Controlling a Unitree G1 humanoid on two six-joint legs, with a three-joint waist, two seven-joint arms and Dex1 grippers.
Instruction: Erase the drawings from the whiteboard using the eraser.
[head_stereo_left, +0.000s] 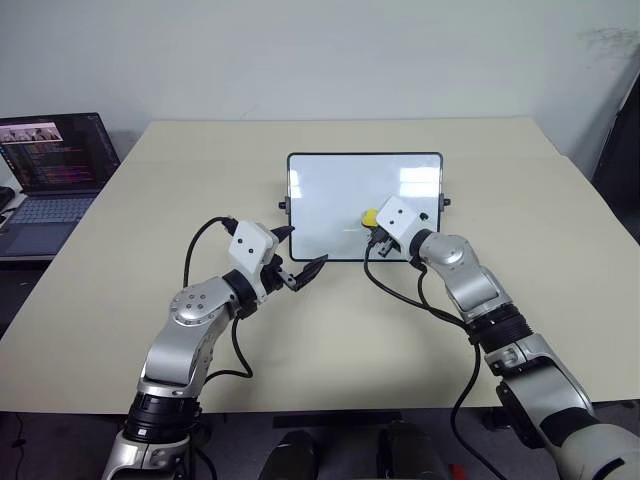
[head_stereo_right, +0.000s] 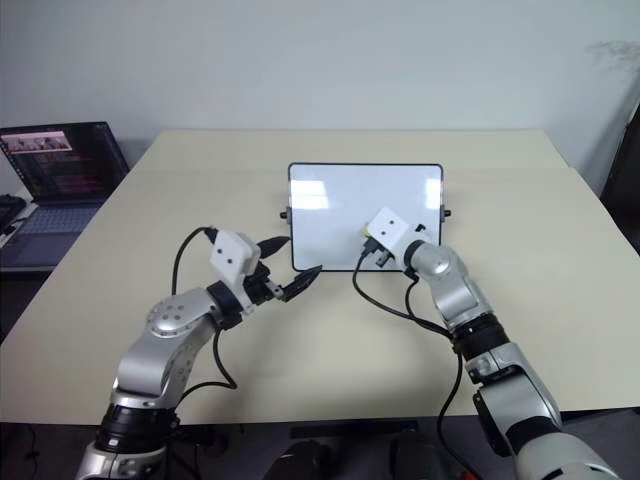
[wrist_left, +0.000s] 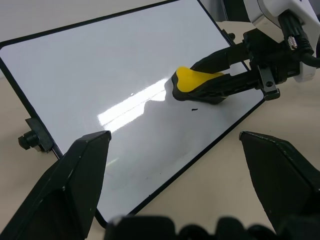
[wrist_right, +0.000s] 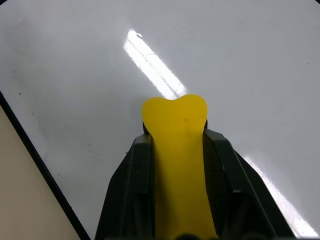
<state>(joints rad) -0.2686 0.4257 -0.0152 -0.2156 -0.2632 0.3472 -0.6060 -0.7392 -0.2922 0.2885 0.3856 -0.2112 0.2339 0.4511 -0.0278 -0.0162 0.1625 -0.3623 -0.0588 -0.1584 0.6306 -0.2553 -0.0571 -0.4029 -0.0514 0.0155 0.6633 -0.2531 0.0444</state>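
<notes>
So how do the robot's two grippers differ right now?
The right gripper is shut on the yellow eraser, pressed to the whiteboard; the left gripper is open and holds nothing. The right is over the board, the left at its lower-left corner. Both have two black fingers.

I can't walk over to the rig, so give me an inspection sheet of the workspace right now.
Surface: beige rectangular table, bare around the board.
Job's things: small glossy whiteboard with thin black frame propped near the table's middle; yellow oblong eraser with dark underside pressed on it; one tiny black mark left beside the eraser, other drawings not seen.
Clutter: nothing seen.
Grippers: right gripper shut on the eraser; left gripper open, at the board's lower left corner, holding nothing.
Cables: black cables loop from both wrists, off the board.
Surroundings: open laptop with lit screen on a side desk to the left; white wall behind.
</notes>
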